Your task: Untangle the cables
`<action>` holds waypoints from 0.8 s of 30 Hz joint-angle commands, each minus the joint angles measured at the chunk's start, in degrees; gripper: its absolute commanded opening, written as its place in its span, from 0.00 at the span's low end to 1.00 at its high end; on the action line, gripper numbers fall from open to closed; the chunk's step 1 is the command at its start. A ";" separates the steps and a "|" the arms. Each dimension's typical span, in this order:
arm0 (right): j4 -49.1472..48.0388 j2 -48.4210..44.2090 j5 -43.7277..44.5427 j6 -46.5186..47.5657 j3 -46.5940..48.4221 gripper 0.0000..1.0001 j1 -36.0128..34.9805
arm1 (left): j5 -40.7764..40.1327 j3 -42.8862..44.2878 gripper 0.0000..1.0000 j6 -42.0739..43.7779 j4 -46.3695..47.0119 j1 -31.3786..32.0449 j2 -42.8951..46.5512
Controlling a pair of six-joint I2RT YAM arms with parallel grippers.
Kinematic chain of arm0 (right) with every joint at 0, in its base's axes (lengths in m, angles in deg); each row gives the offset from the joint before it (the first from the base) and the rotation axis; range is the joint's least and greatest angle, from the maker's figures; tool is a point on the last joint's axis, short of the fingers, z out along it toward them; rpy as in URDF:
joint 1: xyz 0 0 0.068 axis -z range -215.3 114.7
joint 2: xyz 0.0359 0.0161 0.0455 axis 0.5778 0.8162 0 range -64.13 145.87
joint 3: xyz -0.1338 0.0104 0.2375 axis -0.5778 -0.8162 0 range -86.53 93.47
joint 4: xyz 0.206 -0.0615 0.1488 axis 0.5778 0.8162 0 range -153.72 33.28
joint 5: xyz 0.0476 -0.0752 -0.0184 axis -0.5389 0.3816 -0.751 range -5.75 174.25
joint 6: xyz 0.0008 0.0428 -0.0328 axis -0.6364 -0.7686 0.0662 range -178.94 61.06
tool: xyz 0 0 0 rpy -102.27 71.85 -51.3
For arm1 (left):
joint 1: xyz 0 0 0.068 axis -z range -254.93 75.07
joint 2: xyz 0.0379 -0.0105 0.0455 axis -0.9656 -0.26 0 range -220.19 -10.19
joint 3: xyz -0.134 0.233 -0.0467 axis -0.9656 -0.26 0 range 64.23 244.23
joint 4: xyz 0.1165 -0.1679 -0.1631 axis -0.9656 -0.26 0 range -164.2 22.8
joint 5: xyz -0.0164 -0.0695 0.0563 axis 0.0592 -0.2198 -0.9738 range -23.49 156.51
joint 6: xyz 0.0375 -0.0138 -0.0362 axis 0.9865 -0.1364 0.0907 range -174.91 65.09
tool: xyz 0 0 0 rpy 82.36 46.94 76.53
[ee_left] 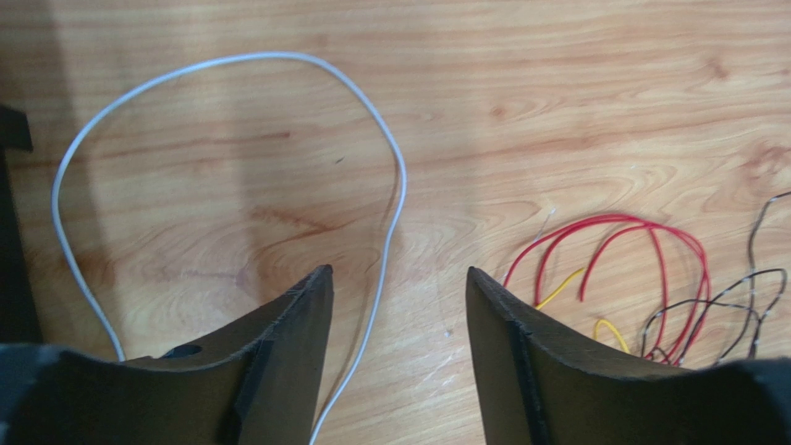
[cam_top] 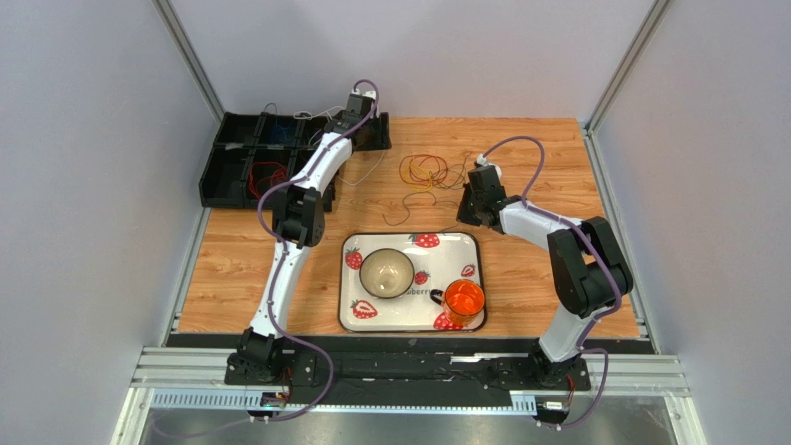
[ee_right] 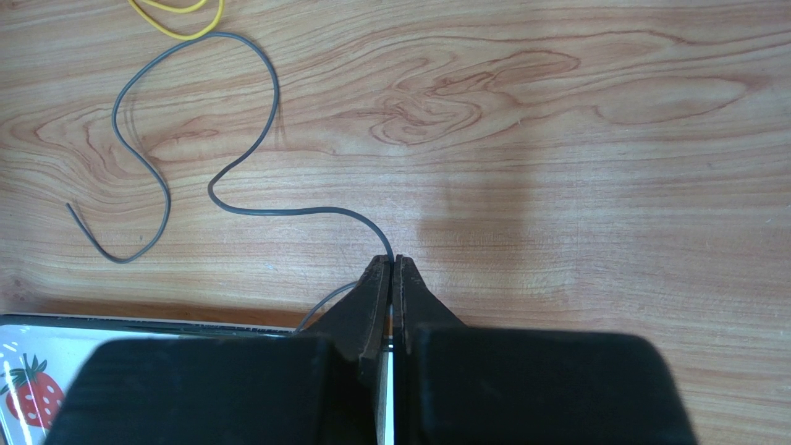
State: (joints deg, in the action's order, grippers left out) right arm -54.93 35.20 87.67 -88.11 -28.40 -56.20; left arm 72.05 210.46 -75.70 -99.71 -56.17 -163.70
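R fingers (ee_right: 373, 297): shut tight, no gap showing, tips nipping the grey cable (ee_right: 278, 212) partway along.
R gripper (ee_right: 391, 261): low over the wood, just beyond the tray (ee_right: 139, 324) rim.
Grey cable: runs off from the tips in lazy S-bends to view-left, free end flat on the table (cam_top: 557, 278). A short bit also slips out under the fingers toward the tray.
Yellow cable (ee_right: 186, 26): loop at the top edge of the R wrist view, just beside the grey cable's top bend. Touching or not, can't tell.
L fingers (ee_left: 297, 320): wide apart, nothing held.
L gripper (ee_left: 397, 274): over bare wood.
White cable (ee_left: 232, 60): big open loop ahead of the L fingers. One leg runs back thru the gap, close by the view-left finger; the other leg passes outside it.
Red cable (ee_left: 650, 227): arcs off to view-right, well apart from the white cable, mixed w/ yellow strands (ee_left: 562, 289) and a dark cable (ee_left: 743, 278).
Tangle (cam_top: 425, 170): top view, mid-back of the table, btwn the two arms.
Bins (cam_top: 232, 162): black, back-left corner; red wire (cam_top: 269, 174) in one compartment, blue wire (cam_top: 274, 134) in another.
Tray contents: bowl (cam_top: 387, 273) and orange cup (cam_top: 463, 299), both upright.
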 commanded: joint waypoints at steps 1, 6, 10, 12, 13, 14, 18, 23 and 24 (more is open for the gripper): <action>-1.15 0.43 -0.17 -0.72 2.16 0.00 0.34 | -1.94 4.32 0.68 -2.06 -6.67 -0.04 -1.53; -1.06 0.43 -0.17 -0.71 2.25 0.00 0.16 | 1.39 2.66 0.68 -3.89 -10.99 -1.45 -2.06; -1.15 0.34 -0.34 -0.80 2.16 0.00 0.16 | 8.25 1.77 0.62 -4.87 -9.51 -2.07 -3.02; -1.24 0.17 -0.26 -0.80 1.99 0.00 0.25 | 9.14 1.60 0.62 -5.92 -8.01 -1.98 -3.28; -1.33 0.16 -0.34 -0.89 1.90 0.00 0.25 | 9.40 2.21 0.62 -6.79 -7.22 -1.98 -3.63; -1.24 0.08 -0.34 -0.80 1.81 0.00 0.16 | 9.31 3.00 0.59 -8.02 -7.13 -1.98 -3.98; -1.41 -0.10 -0.26 -0.98 1.64 0.00 0.16 | 9.13 4.50 0.46 -10.93 -5.12 -2.06 -5.48; -1.59 -0.28 -0.08 -0.98 1.46 0.00 0.16 | 11.07 6.08 0.38 -11.99 -3.61 -1.71 -6.62; -1.59 -0.36 0.01 -1.07 1.37 0.00 0.16 | 10.98 6.25 0.37 -12.07 -3.70 -1.63 -6.89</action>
State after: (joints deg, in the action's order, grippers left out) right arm -54.93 35.22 87.58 -88.24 -28.29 -56.20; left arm 81.27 214.02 -85.76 -104.15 -58.39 -168.44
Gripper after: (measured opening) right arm 0.010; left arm 0.380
